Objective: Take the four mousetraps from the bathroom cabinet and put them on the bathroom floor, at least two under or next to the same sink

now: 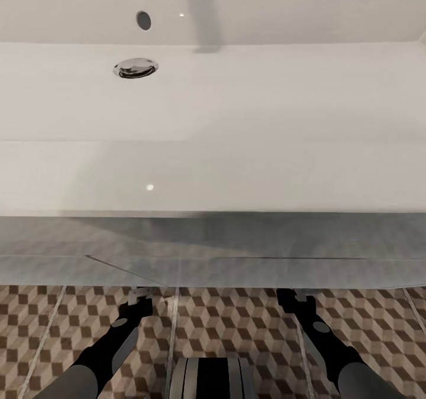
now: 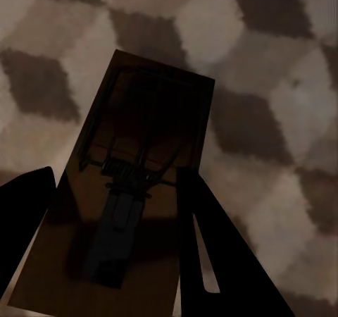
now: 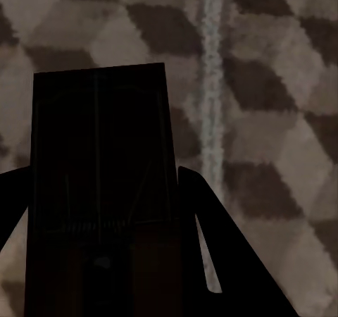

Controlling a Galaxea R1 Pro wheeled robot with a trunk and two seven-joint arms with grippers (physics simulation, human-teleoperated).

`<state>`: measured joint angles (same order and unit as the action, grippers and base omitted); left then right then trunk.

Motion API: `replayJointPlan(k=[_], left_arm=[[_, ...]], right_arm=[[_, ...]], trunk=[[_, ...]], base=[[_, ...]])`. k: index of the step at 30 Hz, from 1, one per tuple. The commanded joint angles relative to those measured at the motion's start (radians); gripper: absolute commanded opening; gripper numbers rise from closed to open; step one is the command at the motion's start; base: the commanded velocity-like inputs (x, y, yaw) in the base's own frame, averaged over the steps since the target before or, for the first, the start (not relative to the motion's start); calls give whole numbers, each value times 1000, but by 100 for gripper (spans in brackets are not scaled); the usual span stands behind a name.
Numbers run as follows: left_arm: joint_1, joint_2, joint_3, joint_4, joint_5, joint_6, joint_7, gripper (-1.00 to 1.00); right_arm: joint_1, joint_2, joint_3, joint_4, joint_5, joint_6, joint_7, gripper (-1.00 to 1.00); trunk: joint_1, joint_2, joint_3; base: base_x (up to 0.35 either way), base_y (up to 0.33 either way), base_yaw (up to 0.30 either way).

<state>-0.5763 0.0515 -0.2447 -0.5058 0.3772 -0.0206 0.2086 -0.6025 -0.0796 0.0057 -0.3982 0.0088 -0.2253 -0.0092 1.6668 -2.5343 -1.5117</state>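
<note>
Cube-patterned bathroom floor (image 1: 236, 328) (pale grout)

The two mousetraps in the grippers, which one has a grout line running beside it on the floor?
The right gripper's mousetrap: a pale grout line runs alongside it. Behind the left gripper's mousetrap there is only cube pattern.

One brown wooden mousetrap (image 2: 134, 190) sits between my left hand's fingers (image 2: 211, 260), another mousetrap (image 3: 98, 190) in my right, both above the cube-patterned bathroom floor (image 1: 236, 328) before the white bathroom sink (image 1: 236, 121).
</note>
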Motion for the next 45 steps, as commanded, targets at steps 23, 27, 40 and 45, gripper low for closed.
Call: replayJointPlan(k=[23, 27, 40, 45], left_arm=[[0, 1, -5, -6, 9, -15, 14, -100], [0, 1, -5, -6, 9, -15, 14, -100], [0, 1, -5, -6, 9, -15, 14, -100], [0, 2, -5, -6, 9, -15, 14, -100]], right_arm=[[0, 0, 0, 2, -3, -5, 0, -100], [0, 0, 2, 2, -1, -4, 1, -100], [0, 0, 2, 2, -3, -4, 1, -100], [0, 0, 2, 2, -3, -4, 1, -100]], trunk=[[2, -1, -20], [2, -1, -20], [4, -2, -35], [4, -2, -35]], base=[[0, 0, 0], [0, 0, 0], [0, 0, 0], [0, 0, 0]])
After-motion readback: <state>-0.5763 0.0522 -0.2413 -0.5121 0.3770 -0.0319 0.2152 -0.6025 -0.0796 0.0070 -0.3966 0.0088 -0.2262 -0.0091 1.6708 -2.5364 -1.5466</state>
